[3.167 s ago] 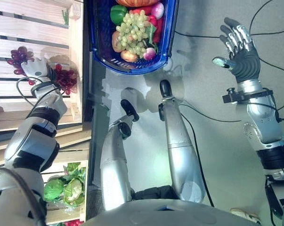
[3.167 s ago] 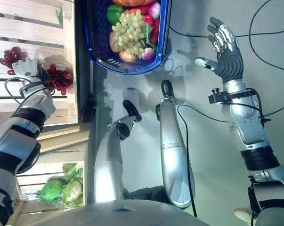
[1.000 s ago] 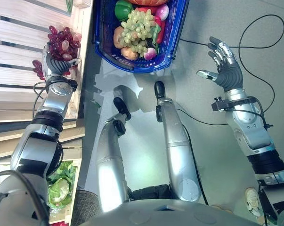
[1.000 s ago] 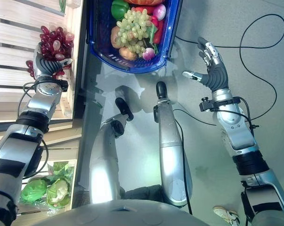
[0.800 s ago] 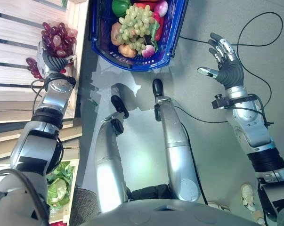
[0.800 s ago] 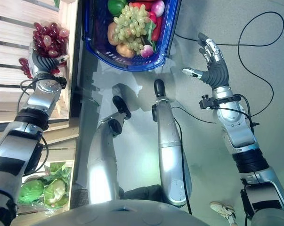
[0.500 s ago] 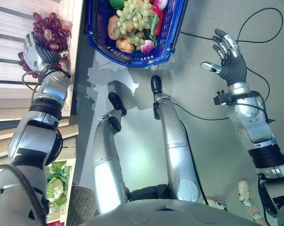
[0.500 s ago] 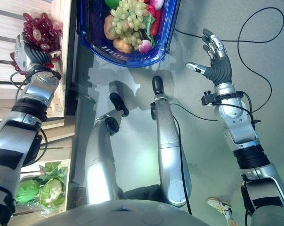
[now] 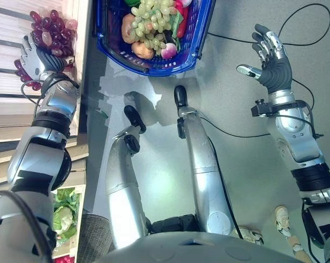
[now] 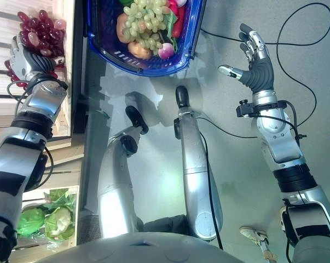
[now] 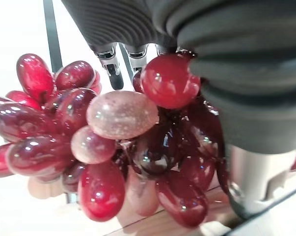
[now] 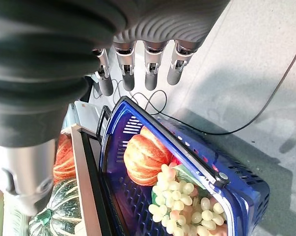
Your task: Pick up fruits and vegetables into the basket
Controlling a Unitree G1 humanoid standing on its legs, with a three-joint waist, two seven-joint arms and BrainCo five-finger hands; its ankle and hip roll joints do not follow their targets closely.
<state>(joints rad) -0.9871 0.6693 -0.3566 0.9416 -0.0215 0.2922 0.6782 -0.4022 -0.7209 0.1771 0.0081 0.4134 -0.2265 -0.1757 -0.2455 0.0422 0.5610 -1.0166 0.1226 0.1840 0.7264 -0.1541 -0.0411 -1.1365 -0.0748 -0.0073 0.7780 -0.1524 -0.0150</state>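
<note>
A bunch of red grapes (image 9: 54, 28) hangs over the wooden shelf edge at the far left, and my left hand (image 9: 38, 58) is open against it. In the left wrist view the red grapes (image 11: 121, 115) bulge out between the spread fingers and the dark cover of my left hand (image 11: 236, 73). The blue basket (image 9: 148, 66) stands on the floor ahead, holding green grapes (image 9: 154, 22), a peach-coloured fruit, a radish and other produce. My right hand (image 9: 274, 68) is raised over the bare floor to the basket's right, open with nothing in it. Past its fingers (image 12: 125, 69) I see the basket (image 12: 187, 152) with an orange pumpkin (image 12: 145, 157).
A slatted wooden shelf (image 9: 11, 109) runs along the left side. A crate with green lettuce heads (image 9: 63, 213) sits at the lower left. Pumpkins (image 12: 64, 211) lie on a shelf beside the basket. A person's shoe (image 9: 282, 219) shows at the lower right.
My left hand has opened and moved down against the red grapes. The camera has shifted. My right hand stays raised and open.
</note>
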